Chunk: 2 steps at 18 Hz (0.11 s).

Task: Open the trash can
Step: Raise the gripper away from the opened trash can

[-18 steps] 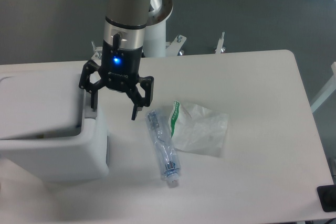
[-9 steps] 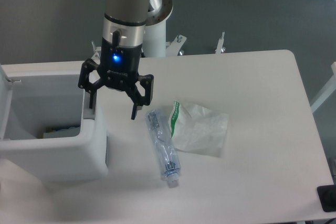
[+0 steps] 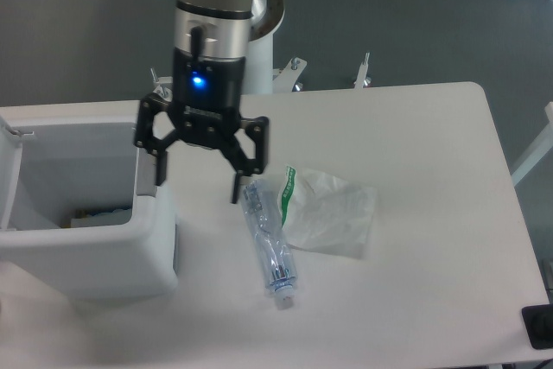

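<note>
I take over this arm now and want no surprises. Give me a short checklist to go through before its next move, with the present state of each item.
1. Trash can open: ok, the lid is up and the inside shows.
2. Gripper empty: ok, fingers spread, nothing between them.
3. Gripper free of the bin: cannot tell, one finger stands right at the bin's right rim.
4. Bottle lying free on the table: ok, flat beside the bin.
5. Bottle clear of the plastic bag: not ok, the two lie against each other.
6. Room inside the bin: cannot tell, something lies at the bottom.
</note>
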### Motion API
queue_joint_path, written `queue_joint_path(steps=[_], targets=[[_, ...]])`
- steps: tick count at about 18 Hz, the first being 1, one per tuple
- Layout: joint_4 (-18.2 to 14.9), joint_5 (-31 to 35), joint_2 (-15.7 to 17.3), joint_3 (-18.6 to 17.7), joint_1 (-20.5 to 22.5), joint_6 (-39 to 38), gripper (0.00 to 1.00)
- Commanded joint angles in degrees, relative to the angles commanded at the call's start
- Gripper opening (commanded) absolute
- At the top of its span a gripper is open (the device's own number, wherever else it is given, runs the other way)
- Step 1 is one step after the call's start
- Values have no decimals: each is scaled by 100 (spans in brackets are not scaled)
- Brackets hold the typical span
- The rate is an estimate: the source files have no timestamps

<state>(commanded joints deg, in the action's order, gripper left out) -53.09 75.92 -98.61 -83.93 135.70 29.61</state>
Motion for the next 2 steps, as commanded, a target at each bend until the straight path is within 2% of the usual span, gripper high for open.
queue_joint_path(steps=[2], targets=[[-35, 238, -9, -26, 184, 247, 100]])
